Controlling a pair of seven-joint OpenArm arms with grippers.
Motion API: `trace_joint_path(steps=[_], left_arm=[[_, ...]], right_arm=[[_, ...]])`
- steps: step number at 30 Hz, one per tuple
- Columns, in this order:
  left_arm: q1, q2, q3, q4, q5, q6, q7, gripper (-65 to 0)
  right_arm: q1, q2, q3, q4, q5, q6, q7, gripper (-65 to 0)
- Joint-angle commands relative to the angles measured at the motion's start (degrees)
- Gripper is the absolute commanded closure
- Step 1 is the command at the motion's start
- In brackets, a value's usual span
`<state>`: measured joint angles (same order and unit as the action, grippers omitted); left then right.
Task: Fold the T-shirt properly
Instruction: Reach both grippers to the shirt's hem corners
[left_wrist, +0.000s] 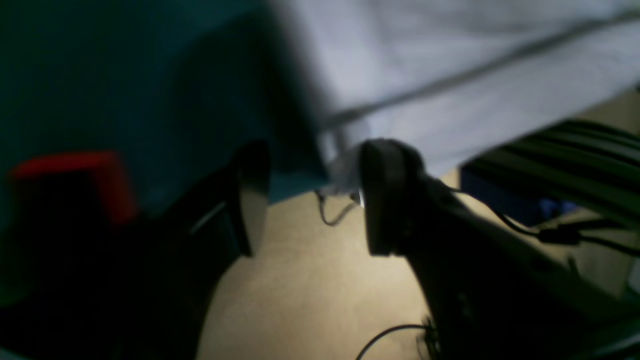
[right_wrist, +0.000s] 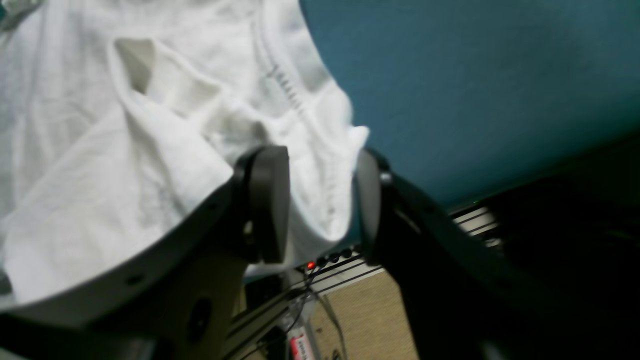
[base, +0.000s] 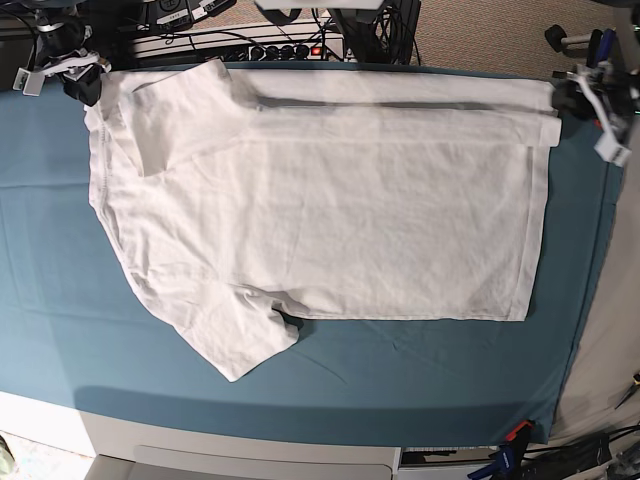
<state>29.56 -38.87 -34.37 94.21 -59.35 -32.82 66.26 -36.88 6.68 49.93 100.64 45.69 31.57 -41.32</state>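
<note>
The white T-shirt lies flat on the teal cloth, collar to the left, with its far long edge folded over toward the middle. My right gripper is at the far left shoulder. In the right wrist view its jaws stand apart with a bunched fold of the shirt between them. My left gripper is at the far right hem corner. In the blurred left wrist view it is open, with the shirt's corner touching one finger.
A power strip and cables lie behind the table's far edge. The teal cloth hangs over the table's right side. A red-tipped clamp sits at the front right corner. A blurred red object shows at the left of the left wrist view.
</note>
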Motion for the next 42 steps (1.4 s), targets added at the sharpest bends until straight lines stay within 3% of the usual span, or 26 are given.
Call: trace_joint_path(steps=[1, 5, 10, 14, 18, 23, 26, 30, 37, 42], left_arm=[[-0.2, -1.5, -3.0, 1.6, -0.6, -0.1, -0.6, -31.1], [-0.2, -3.5, -9.5, 4.1, -0.9, 0.0, -0.7, -31.1], [-0.5, -7.5, -10.8, 7.1, -0.9, 0.3, -5.1, -31.1], [-6.8, -9.7, -9.9, 8.4, -0.4, 1.8, -6.1, -30.9], [-14.9, -12.2, -2.4, 7.8, 5.5, 5.0, -10.6, -30.9], [-29.5, -11.9, 16.1, 3.7, 14.9, 8.0, -14.2, -30.9], [-40.1, -10.1, 25.8, -3.3, 18.4, 9.1, -15.2, -30.9], [-54.6, -6.4, 32.5, -18.3, 18.6, 8.0, -16.4, -30.2], [-76.7, 0.8, 35.0, -54.3, 16.3, 4.2, -19.2, -28.3], [-82.8, 4.7, 35.0, -75.0, 16.0, 2.7, -22.9, -28.3]], right_arm=[[-0.1, 1.0, 1.4, 1.3, 0.0, 0.5, 2.4, -22.7], [2.6, 2.0, 5.9, 4.5, -2.5, 0.4, 2.8, -22.7], [8.7, 8.2, 10.3, 10.9, -5.8, 0.3, 5.6, -22.7], [17.2, 13.4, 8.1, 12.9, -9.3, 0.2, 5.0, -22.7], [27.4, 14.1, 1.5, 11.6, -15.5, -0.7, 5.3, -22.7], [40.9, 13.1, -11.2, -1.6, -21.6, -0.9, 6.8, -22.7], [48.9, 12.5, -18.2, -15.5, -23.3, -0.9, 8.6, -22.7], [60.5, 11.9, -25.1, -35.3, -24.2, -0.9, 9.7, -22.7], [79.9, 11.4, -36.7, -61.4, -24.9, -0.5, 9.4, -22.7], [87.4, 7.6, -41.8, -69.1, -28.9, -0.6, 8.5, -22.7]])
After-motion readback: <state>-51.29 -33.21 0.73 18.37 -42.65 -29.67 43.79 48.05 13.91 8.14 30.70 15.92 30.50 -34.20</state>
